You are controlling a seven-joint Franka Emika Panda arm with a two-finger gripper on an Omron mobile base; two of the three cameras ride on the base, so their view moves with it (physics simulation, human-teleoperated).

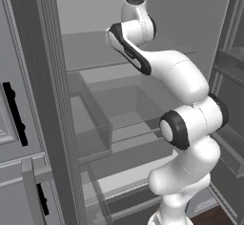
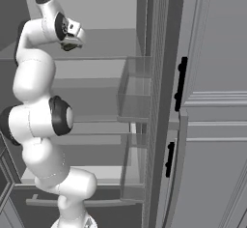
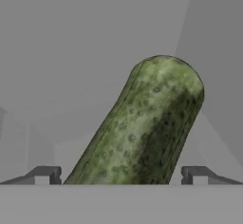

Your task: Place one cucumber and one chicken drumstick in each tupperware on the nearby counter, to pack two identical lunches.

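In the hand view the left fingertip (image 3: 45, 174) sits low, then the dark green cucumber (image 3: 144, 128) leans up to the right between the tips, and the claw (image 3: 121, 175) is spread wide around it. Whether the pads touch it is hard to say. From the base, the white arm (image 1: 183, 100) reaches into the open fridge above grey shelves (image 1: 119, 107).

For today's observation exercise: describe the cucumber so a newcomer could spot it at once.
Start at the grey fridge shelf inside the open fridge. Between the open gripper's fingertips lies the cucumber: stubby, dark green, pimpled skin, rounded end pointing away.
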